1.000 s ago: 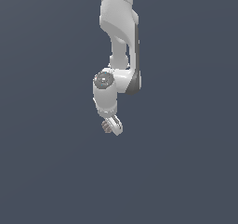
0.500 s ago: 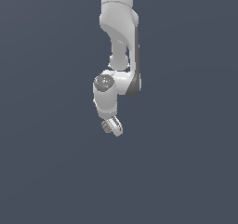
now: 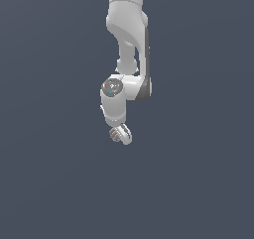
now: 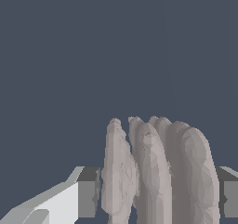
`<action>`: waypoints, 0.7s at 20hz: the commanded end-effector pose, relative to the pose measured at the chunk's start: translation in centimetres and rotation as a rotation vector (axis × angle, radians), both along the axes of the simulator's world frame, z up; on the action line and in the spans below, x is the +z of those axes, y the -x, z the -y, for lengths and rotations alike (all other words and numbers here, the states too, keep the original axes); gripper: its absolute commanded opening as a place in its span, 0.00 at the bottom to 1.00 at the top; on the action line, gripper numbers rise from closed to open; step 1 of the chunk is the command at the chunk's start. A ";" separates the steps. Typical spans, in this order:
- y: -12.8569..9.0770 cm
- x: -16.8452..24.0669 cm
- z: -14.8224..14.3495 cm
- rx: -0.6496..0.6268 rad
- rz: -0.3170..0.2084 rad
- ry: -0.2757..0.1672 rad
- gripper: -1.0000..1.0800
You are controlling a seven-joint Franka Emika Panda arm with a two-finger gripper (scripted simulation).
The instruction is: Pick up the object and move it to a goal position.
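The white arm hangs down in the middle of the exterior view. My gripper [image 3: 119, 134] is at its lower end. It is shut on the object [image 3: 116, 134], a small brown-grey lump with pale ridges. In the wrist view the object [image 4: 158, 172] fills the space between the two dark finger pads [image 4: 88, 193], and its ridges run along the fingers. The object is held off the ground against the plain dark background. No goal marker shows in either view.
Only a flat dark blue-grey surface [image 3: 49, 173] shows around the arm in both views. No other objects, edges or containers are visible.
The gripper with the object has shifted very slightly toward the exterior view's right and a touch higher. The grasp has not changed.
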State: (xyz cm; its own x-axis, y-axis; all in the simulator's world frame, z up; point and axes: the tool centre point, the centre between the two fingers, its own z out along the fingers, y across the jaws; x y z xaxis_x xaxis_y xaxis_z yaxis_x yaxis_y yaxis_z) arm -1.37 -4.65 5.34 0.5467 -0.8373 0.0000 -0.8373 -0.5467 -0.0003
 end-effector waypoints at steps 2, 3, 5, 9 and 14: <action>0.0 1.0 -1.2 0.001 0.001 0.000 0.00; 0.0 1.3 -1.7 0.001 0.001 0.000 0.00; 0.1 2.3 -2.9 0.001 0.001 0.000 0.00; 0.1 4.8 -6.0 0.001 0.001 0.000 0.00; 0.2 8.6 -10.8 0.000 0.000 0.001 0.00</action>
State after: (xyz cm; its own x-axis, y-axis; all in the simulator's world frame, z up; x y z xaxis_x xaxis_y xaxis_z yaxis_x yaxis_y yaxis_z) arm -1.53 4.66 12.77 0.5472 -0.8370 0.0006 -0.8370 -0.5472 -0.0003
